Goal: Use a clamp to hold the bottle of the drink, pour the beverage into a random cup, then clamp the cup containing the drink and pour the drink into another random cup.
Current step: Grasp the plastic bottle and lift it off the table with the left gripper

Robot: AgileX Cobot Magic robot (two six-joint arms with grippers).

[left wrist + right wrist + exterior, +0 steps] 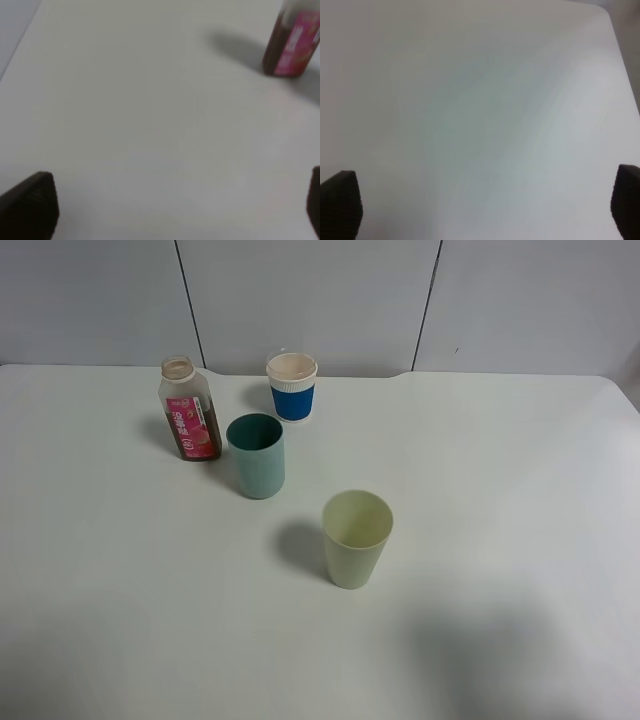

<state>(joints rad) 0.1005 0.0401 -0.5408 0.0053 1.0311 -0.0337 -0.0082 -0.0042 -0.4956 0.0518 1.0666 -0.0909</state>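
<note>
The bottle (190,410) stands uncapped at the back left of the white table (500,490), holding brown beverage (208,420) behind a pink-red label. The left wrist view also shows the bottle (292,47), far ahead of my left gripper (175,210). The teal cup (256,455) stands just right of the bottle. A pale yellow-green cup (356,538) stands nearer the front, and it looks empty. Neither arm appears in the high view. My left gripper is open over bare table. My right gripper (485,205) is open too, with only tabletop between its fingers.
A white paper cup with a blue sleeve (292,387) stands at the back, behind the teal cup. A grey panelled wall (320,300) runs behind the table. The right wrist view shows the table's rounded corner (607,12).
</note>
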